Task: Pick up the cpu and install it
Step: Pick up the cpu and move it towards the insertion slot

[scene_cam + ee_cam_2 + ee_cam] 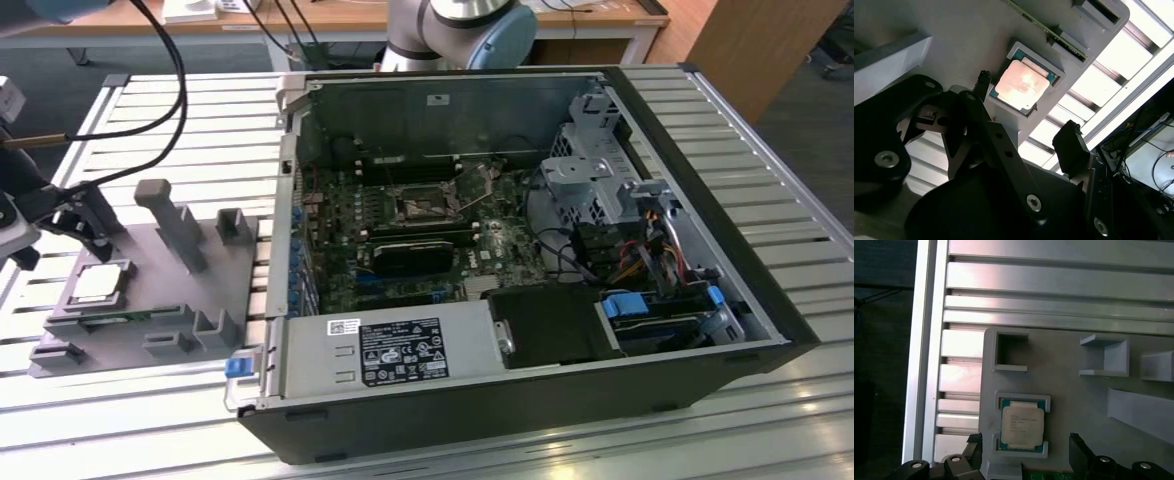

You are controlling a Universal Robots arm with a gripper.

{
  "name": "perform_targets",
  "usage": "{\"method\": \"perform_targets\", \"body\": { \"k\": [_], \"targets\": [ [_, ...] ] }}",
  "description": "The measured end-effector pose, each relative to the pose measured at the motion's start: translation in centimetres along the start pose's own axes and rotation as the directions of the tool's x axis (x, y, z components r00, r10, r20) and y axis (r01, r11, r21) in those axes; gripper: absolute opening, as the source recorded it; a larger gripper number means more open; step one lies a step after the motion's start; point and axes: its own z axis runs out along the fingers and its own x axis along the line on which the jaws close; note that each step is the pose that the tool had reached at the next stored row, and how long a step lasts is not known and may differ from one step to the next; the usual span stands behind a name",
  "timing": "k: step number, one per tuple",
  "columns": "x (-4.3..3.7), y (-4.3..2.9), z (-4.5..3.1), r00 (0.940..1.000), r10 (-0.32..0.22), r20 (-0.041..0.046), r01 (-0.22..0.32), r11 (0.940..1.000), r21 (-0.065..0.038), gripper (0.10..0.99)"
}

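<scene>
The cpu is a small square chip with a silvery top. It lies flat in a shallow recess of the grey tray at the exterior view's left. My gripper hangs just above that end of the tray and is open. In both wrist views the cpu lies between the two black fingers, which stand apart on either side and touch nothing. The black socket sits on the motherboard inside the open computer case.
The open computer case fills the middle of the slatted metal table. Upright posts rise from the tray close beside the gripper. Black cables trail over the table's far left. A second arm's base stands behind the case.
</scene>
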Motion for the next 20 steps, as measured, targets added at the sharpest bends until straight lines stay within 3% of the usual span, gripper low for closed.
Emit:
{"method": "perform_targets", "body": {
  "k": [20],
  "targets": [
    [0.0,-0.04,0.73,1.0,-0.006,-0.0009,0.006,1.0,0.0,0.788]
  ]
}}
